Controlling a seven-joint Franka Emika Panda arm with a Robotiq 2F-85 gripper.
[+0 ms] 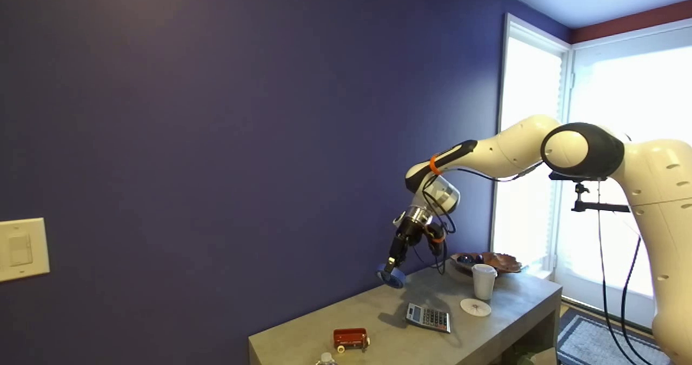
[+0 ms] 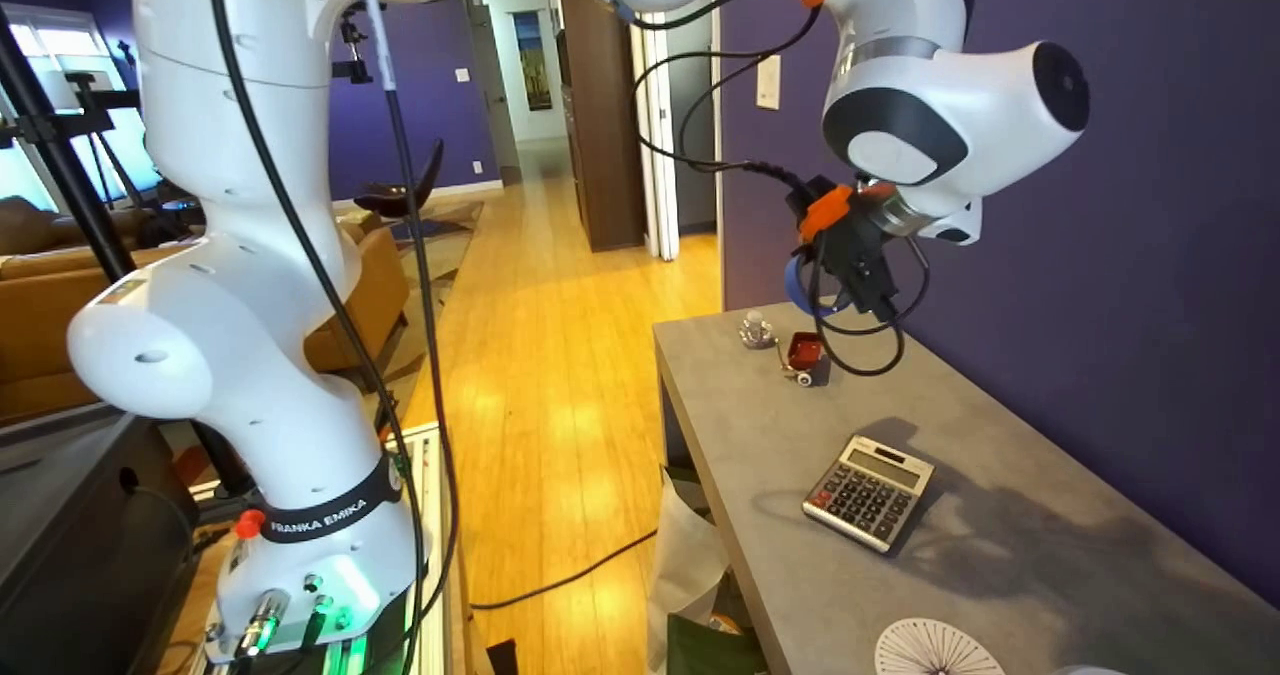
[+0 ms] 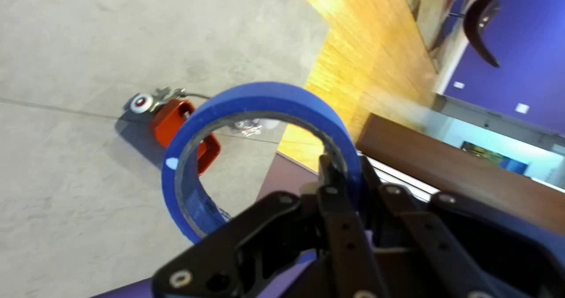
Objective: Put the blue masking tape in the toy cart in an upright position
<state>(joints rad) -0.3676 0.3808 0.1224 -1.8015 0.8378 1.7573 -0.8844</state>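
Pretty clearly a home, living area end of it. In an exterior view there's a tan sofa [image 2: 45, 330] at the left of the frame, plus a patterned rug [image 2: 447, 247] and a dark curved lounge chair [image 2: 385, 201] up toward the upper left. Warm wood floor [image 2: 560, 355] runs up the middle to a hallway with a tall picture [image 2: 533, 60] hanging near top centre. Purple wall [image 1: 243, 138] paint in both exterior views, very much a house thing imo. There's also a light switch [image 1: 21, 250] at the left edge, a big window [image 1: 532, 138] at upper right, a door [image 1: 638, 84] next to it, a floor mat [image 1: 584, 338] at lower right, and a decorative wooden bowl [image 1: 500, 261] right of centre on the grey worktop [image 1: 308, 335].
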